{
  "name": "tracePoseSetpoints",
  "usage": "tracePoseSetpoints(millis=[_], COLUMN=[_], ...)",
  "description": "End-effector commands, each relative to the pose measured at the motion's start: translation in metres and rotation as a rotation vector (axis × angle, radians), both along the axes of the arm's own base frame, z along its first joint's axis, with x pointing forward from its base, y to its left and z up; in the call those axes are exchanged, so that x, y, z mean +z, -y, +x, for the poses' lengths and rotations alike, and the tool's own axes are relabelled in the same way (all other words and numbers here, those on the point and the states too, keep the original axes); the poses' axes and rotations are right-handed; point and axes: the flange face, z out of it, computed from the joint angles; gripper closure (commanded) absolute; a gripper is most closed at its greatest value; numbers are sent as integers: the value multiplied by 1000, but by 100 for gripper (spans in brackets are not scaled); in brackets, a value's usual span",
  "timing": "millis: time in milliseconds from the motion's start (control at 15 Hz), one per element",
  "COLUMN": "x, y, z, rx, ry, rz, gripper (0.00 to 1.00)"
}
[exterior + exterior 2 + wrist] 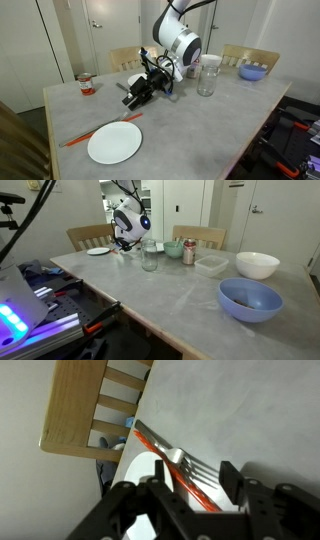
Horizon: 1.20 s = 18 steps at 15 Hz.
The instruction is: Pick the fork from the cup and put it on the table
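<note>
Low over the table [200, 125], between the red can [86, 85] and the cup [207, 77], the tool [135, 97] hangs at the end of the white arm [180, 42], tilted down towards the white plate [114, 142]. In this exterior view the tool is a dark cluster, but both its jaws and the fork can be made out. The cup stands upright, well apart from the tool, and a red-orange stick [75, 140] lies just beside the plate's edge.

The wrist view shows the jaws and the fork more closely. The tool [190, 485] comes in from the bottom of the frame with its two dark fingers [150, 488] spread apart. The fork [195, 467] lies in the gap between them, tines towards the camera, with space on either side of it. Whether it rests flat on the table [240, 410] cannot be told from here. The red-orange stick [150, 440] runs diagonally beyond the fork, with the plate [135, 472] alongside it and a wooden chair [95, 410] behind.

From the opposite end of the table [170, 295], an exterior view shows the arm [128, 222] small and far off, bent down near the plate [98, 250], with the cup [149, 255] in front of it. The tool and the fork are too small to read there. This view also shows a white bowl [256, 265] and, closest to the camera, a blue bowl [250, 299].
</note>
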Motion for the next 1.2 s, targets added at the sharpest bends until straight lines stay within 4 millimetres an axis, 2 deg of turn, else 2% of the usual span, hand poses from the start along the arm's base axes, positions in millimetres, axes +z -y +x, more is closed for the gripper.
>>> tracePoseSetpoints(millis=[0,133,400,667,933,1133], x=[32,60,136,203,258,287], y=[8,9,-2,-18,-31,-35], z=[7,12,21,22,16,9], rx=[100,171,352,535,716,860], ry=[97,140,224,312,418,499], rz=[-109,-166,-287,-447,-618,-740], gripper=[8,0,0,0,0,0])
